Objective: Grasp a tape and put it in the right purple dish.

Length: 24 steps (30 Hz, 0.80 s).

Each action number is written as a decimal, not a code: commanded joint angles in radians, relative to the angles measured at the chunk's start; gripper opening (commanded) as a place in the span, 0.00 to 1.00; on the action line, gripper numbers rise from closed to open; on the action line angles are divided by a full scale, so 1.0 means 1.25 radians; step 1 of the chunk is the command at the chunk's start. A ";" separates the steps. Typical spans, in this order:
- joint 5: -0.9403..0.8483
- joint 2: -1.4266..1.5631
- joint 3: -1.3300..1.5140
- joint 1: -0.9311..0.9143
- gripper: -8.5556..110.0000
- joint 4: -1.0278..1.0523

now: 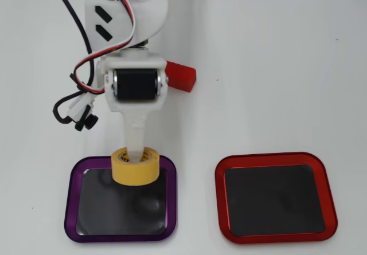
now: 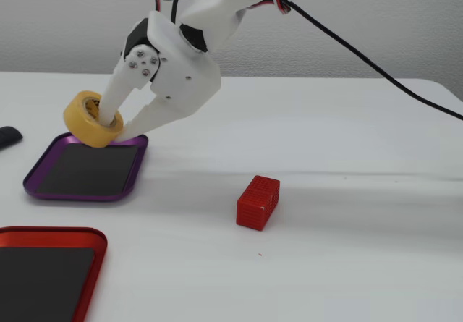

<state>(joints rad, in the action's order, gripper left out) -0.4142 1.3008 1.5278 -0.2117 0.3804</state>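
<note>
The gripper [image 2: 114, 128] is clenched on the tape [image 2: 92, 119], 1 finger [image 2: 116, 98] through the core and the other against the outside. The yellow roll hangs tilted over the far edge of the purple dish [image 2: 43, 189], clear of its dark mat. In the overhead view, the red dish [image 1: 219, 209] lies right of the purple one, and the red block [image 1: 182, 75] sits beside the arm [image 1: 126, 14].
</note>
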 commanded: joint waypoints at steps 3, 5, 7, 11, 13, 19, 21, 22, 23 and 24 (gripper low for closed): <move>-0.006 0.017 -0.042 -0.023 0.08 0.064; -0.001 0.017 -0.067 -0.028 0.10 0.108; 0.000 0.017 -0.097 -0.038 0.12 0.157; 0.001 0.017 -0.163 -0.040 0.17 0.266; 0.002 0.018 -0.207 -0.040 0.18 0.336; 0.080 0.131 -0.360 -0.033 0.21 0.590; 0.150 0.200 -0.399 -0.032 0.22 0.660; 0.185 0.237 -0.412 -0.031 0.22 0.690; 0.218 0.276 -0.417 -0.032 0.23 0.718; 0.247 0.317 -0.420 -0.031 0.23 0.742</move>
<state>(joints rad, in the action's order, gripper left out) -0.2025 1.5125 1.0630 -0.2500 1.2195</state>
